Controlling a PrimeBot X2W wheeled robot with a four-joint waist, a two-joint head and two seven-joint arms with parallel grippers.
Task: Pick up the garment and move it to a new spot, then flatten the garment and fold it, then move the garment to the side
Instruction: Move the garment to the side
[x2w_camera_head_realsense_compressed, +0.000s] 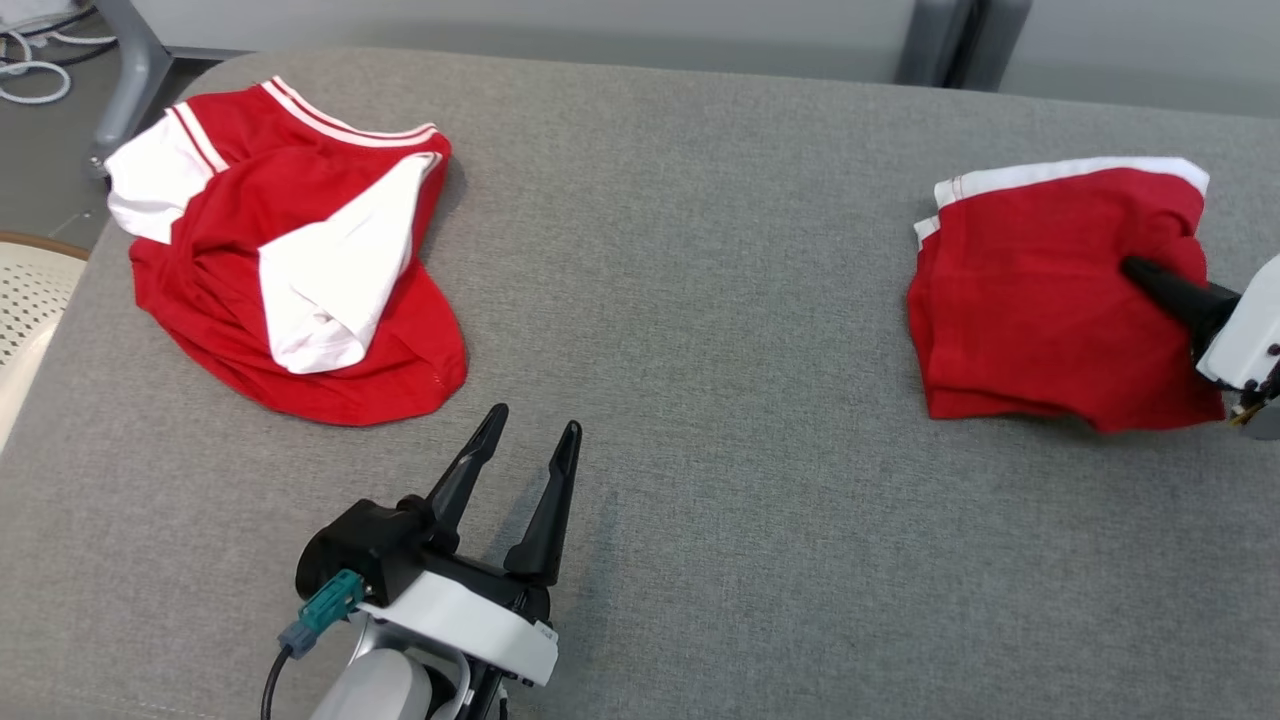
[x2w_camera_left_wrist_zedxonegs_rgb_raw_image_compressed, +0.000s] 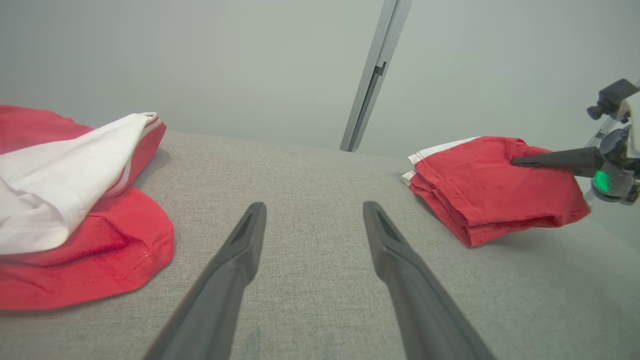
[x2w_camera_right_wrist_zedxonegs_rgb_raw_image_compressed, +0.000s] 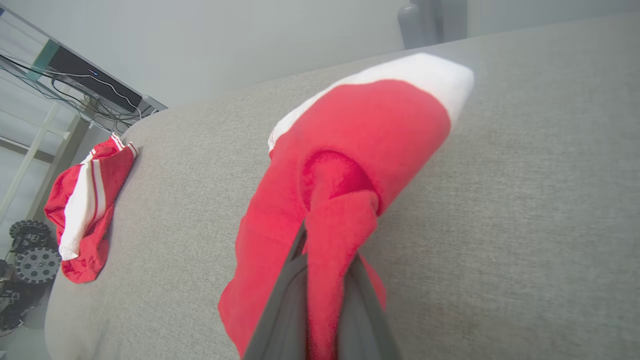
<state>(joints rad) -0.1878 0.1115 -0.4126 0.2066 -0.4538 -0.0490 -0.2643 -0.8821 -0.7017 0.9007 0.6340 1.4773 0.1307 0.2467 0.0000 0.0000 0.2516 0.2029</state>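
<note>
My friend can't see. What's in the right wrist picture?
The robot's right hand is shut on a fold of a folded red garment with a white edge, on a grey table. At the picture's left lies a crumpled red and white garment.

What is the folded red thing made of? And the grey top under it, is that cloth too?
The folded red garment looks like soft knit cloth, probably cotton: matte, and it bunches where the right gripper pinches it. The grey table top seems covered in woven fabric: a fine speckled weave shows, no shine. Padding I cannot tell.
</note>
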